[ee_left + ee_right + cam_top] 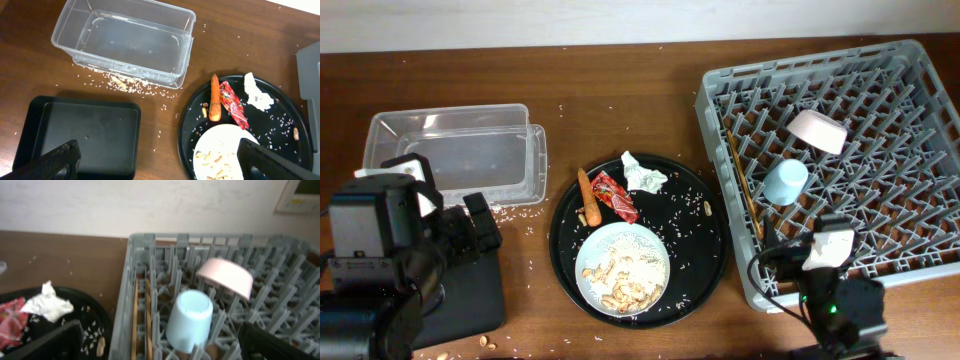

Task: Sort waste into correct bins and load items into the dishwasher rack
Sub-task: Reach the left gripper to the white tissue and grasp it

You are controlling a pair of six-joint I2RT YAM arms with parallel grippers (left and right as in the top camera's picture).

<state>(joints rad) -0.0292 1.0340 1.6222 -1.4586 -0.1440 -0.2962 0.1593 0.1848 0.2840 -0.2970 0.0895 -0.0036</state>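
We find left gripper and right gripper gaping wide, empty; nearest, white plate holds peanuts; beyond lie carrot, wrapper, tissue; bowl, cup, chopsticks sit in the rack; we judge waste sorting current; next, pinch the carrot.

Overhead: straight down from high above, round black tray near mid-frame. Left wrist: closer, angled down from left of that tray, clear tub beyond. Right wrist: low, near, from right of the tray, facing grey rack. Shared by all: the tray's tissue.
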